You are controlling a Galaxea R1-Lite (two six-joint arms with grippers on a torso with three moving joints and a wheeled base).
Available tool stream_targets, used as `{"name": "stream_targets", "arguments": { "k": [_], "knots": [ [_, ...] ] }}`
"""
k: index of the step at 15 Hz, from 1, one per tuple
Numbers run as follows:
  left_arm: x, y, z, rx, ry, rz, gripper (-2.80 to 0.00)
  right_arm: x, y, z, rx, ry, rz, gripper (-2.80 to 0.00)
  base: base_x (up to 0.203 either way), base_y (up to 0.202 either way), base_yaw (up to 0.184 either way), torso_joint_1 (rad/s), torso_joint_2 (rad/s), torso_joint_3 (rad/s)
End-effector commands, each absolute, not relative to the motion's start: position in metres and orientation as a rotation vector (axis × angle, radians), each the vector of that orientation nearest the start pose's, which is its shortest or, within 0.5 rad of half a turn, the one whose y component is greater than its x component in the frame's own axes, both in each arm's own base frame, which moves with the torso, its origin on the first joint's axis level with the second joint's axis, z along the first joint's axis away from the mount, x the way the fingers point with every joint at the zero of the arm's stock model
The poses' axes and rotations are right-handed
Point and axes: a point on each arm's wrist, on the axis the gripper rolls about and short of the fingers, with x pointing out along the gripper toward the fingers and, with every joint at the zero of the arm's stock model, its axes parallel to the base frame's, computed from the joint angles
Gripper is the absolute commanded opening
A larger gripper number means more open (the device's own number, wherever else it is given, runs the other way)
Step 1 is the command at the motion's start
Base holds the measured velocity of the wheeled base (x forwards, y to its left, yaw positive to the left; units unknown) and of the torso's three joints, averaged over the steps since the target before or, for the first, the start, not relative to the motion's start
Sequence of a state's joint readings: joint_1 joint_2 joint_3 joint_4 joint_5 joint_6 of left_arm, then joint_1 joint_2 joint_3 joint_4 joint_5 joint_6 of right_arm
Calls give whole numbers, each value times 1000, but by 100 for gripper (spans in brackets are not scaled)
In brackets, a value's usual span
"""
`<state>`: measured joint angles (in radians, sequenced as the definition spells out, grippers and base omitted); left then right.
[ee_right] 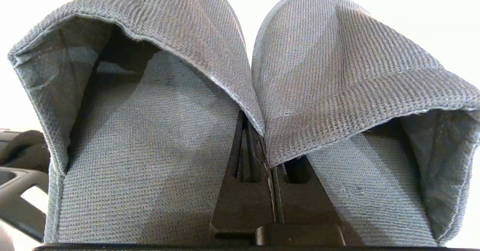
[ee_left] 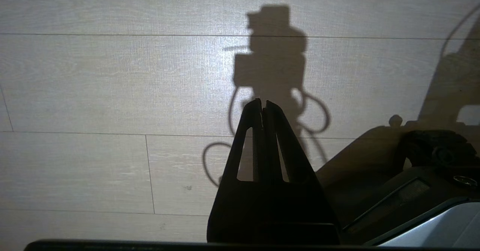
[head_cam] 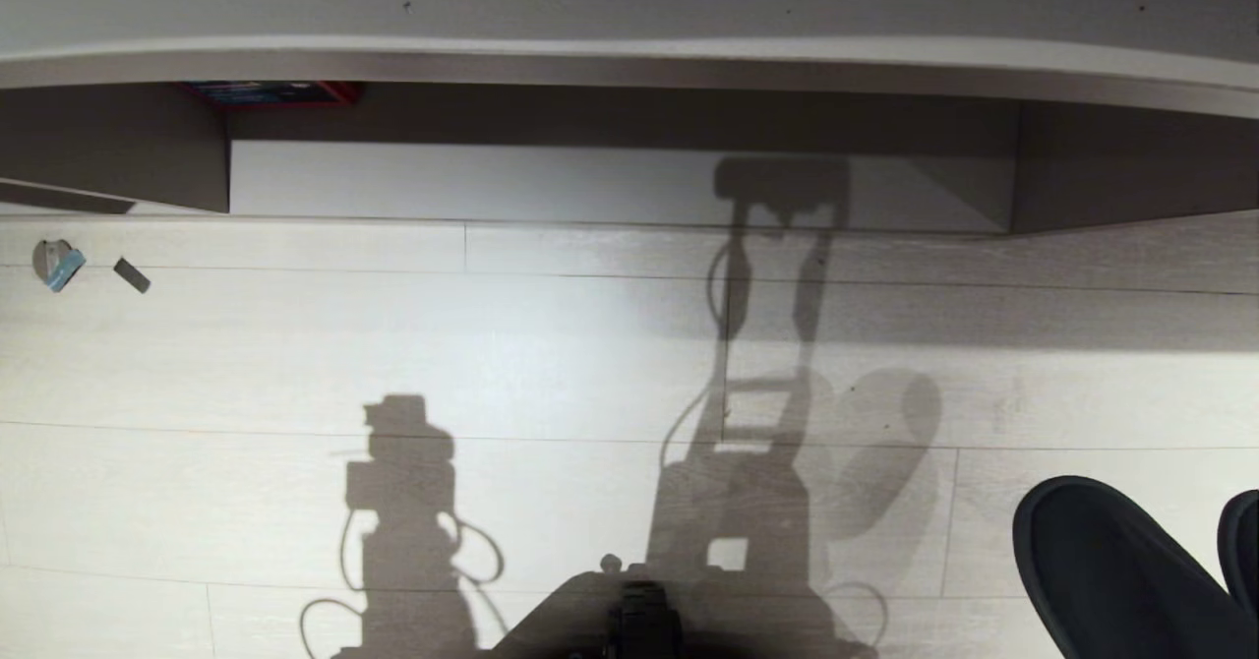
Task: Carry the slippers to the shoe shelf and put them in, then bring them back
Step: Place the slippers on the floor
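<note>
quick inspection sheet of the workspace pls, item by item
surface: pale wood-plank floor, robot's shadow across it
job's things: slippers pinched side by side at their inner edges; shoe shelf ahead, visible compartment bare but for a red-edged item
clutter: small tape scraps on floor at left; red-edged item under the shelf top
grippers: right gripper shut on slippers; left gripper shut, empty, above floor
cables: only as shadows
surroundings: dark shoes at right edge

Left end effector (ee_left: pixel 263 105), fingers pressed together, hangs above pale plank floor (ee_left: pixel 112 86)

Pale wood-plank floor (head_cam: pixel 551 344) under hard light, crossed by long shadows, with a red-edged box (head_cam: pixel 270 93) at the far edge.
</note>
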<state>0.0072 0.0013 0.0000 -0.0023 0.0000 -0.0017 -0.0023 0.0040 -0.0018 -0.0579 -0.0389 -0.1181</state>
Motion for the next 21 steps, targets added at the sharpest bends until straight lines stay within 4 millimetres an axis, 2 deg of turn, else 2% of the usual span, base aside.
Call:
{"name": "stream_targets", "arguments": {
  "k": [1, 2, 7, 21],
  "knots": [
    [-23, 0, 76, -2, -2, 8, -280, -23, 0, 79, -108, -38, -9, -280, 0, 0, 0, 0, 0, 0],
    [-23, 0, 76, 0, -2, 8, -280, -23, 0, 75, -96, 10, 8, -280, 0, 0, 0, 0, 0, 0],
    [-23, 0, 76, -8, 1, 9, -280, -23, 0, 75, -34, 6, 8, -280, 0, 0, 0, 1, 0, 30],
    [-23, 0, 76, -9, -2, 9, -280, -23, 0, 76, -78, 1, 8, -280, 0, 0, 0, 3, 2, 202]
  ]
}}
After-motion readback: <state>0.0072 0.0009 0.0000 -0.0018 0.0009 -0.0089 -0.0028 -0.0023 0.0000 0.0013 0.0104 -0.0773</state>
